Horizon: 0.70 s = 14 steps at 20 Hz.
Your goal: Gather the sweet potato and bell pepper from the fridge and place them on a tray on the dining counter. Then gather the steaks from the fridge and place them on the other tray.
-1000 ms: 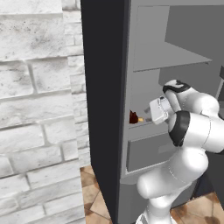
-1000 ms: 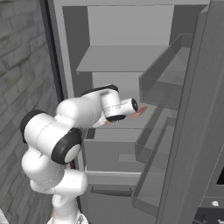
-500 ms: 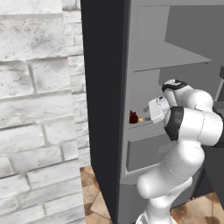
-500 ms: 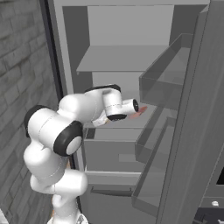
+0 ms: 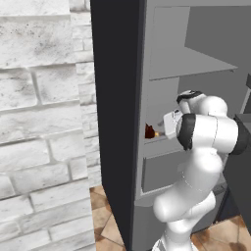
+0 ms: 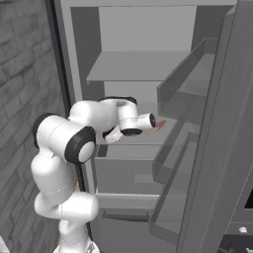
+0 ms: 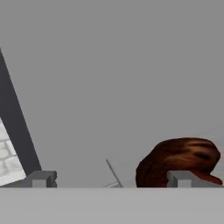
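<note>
The fridge stands open, and my arm reaches onto its middle shelf. A lumpy reddish-brown sweet potato lies on that shelf by the fridge's left wall; it is the small dark red lump in the left base view. My gripper is open and holds nothing. The potato sits just beyond the right fingertip, off the line between the two tips. From the left base view, the gripper points left at the potato, close to it. The bell pepper and steaks cannot be told.
The open fridge door with its grey bins stands close on the right. A shelf hangs above the arm and a drawer front lies below. A white brick wall flanks the fridge on the left.
The elbow and upper arm have swung further round toward the fridge. The hand has stayed almost where it was beside the sweet potato, jaws still wide.
</note>
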Tool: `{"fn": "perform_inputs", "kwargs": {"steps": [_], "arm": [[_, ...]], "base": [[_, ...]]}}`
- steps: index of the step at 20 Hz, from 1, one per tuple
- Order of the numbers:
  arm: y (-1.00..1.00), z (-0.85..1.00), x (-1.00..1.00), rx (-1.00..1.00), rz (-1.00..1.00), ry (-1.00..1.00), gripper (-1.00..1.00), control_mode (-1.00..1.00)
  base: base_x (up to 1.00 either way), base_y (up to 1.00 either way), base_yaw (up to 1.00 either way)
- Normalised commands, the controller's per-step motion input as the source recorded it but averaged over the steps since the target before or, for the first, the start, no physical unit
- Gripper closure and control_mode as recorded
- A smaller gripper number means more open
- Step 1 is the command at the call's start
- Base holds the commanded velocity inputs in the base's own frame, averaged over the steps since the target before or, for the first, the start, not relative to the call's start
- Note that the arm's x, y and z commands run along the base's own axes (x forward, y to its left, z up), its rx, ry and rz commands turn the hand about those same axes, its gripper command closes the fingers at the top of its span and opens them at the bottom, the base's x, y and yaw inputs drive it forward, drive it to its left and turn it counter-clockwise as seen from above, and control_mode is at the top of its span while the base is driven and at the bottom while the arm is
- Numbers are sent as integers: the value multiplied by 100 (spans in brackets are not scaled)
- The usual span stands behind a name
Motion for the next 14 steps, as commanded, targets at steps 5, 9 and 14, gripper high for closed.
{"fn": "perform_inputs", "kwargs": {"steps": [5, 9, 14], "arm": [[15, -13, 5, 0, 0, 0, -100, -100], [25, -18, 7, 0, 0, 0, -100, -100], [13, -19, 30, 0, 0, 1, -100, -100]], "base": [[0, 0, 0], [0, 0, 0], [0, 0, 0]]}}
